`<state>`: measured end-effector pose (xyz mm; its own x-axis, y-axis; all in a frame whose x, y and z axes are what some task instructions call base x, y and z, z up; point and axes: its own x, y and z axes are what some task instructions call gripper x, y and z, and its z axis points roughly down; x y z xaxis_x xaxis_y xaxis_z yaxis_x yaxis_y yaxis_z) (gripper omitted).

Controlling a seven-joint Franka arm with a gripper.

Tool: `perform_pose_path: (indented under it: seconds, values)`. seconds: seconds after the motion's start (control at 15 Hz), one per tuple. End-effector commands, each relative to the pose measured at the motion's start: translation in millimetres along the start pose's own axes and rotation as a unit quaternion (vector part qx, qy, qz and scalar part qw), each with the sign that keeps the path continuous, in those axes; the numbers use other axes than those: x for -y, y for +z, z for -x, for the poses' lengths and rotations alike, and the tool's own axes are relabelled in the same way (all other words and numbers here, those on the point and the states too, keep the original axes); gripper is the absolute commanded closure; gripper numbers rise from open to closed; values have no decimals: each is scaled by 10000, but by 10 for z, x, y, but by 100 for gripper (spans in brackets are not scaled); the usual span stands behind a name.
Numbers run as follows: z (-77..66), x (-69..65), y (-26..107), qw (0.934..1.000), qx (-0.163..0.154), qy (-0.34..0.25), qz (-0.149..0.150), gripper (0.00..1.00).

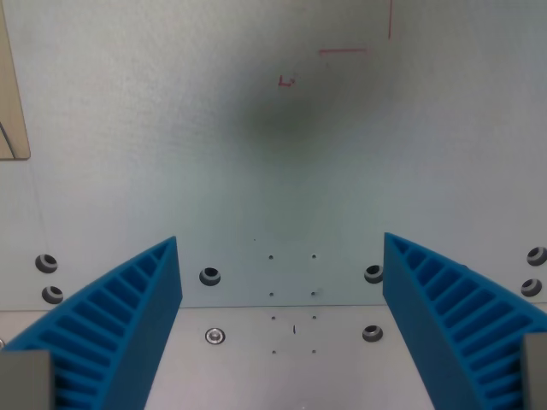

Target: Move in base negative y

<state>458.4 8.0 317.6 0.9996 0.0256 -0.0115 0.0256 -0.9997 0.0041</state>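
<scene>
The pincer (282, 256) stands released, its two blue ribbed fingers (120, 325) spread wide apart with nothing between them. It hangs over a pale grey-white table surface (171, 128). Below the fingers, a metal plate (282, 359) with bolt heads (210, 276) and small holes lies flat. Thin red marks (342, 51) sit on the surface near the top, toward the wrist view's right. A beige edge (13, 94) shows at the wrist view's left. A soft dark shadow (282, 128) lies on the surface centre.
</scene>
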Motion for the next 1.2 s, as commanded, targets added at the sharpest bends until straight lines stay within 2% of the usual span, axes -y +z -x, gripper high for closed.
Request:
perform_pose_path:
  seconds: [0.07,1.2]
  values:
    - [2,-50,-18,10000,-21,0,-1,0]
    - [30,-900,-4,10000,-21,0,-1,0]
